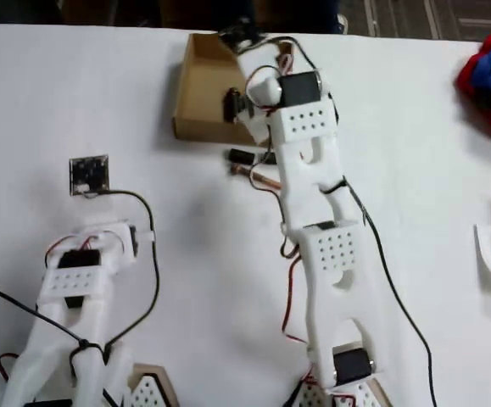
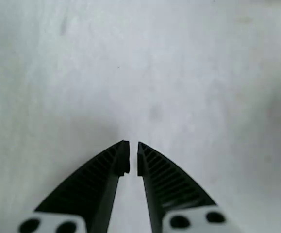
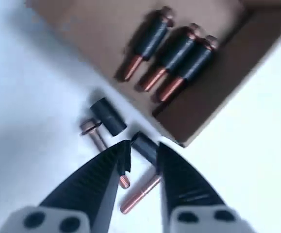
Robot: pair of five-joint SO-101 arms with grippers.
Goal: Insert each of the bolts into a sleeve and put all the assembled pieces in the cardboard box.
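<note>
Two black fingers [image 3: 106, 179] of my right gripper [image 3: 143, 148] stand apart, and a black sleeve [image 3: 145, 146] lies on the table in the gap between their tips. I cannot tell whether either tip touches it. A copper bolt [image 3: 139, 193] runs out in line from that sleeve's near end, toward my wrist. Whether it is seated inside I cannot tell.

Just beyond my tips lies a second sleeve [image 3: 108, 116], on its side. A second bolt [image 3: 92, 132] lies beside it, its head near that sleeve and its shaft passing under one of my fingers.

Past these stands the cardboard box [image 3: 213, 92], its corner close to the loose parts. On its floor lie three sleeved bolts [image 3: 179, 53], side by side and roughly parallel.

The fingers [image 2: 101, 184] of my left gripper [image 2: 132, 158] are drawn together, with a thin slit between the tips and nothing in it. Bare white table [image 2: 155, 73] is beneath them.

From the high view, my right arm [image 1: 313, 161] stretches across the table to the box's near corner. My left arm [image 1: 80, 271] sits close to its base, well apart from the box.
</note>
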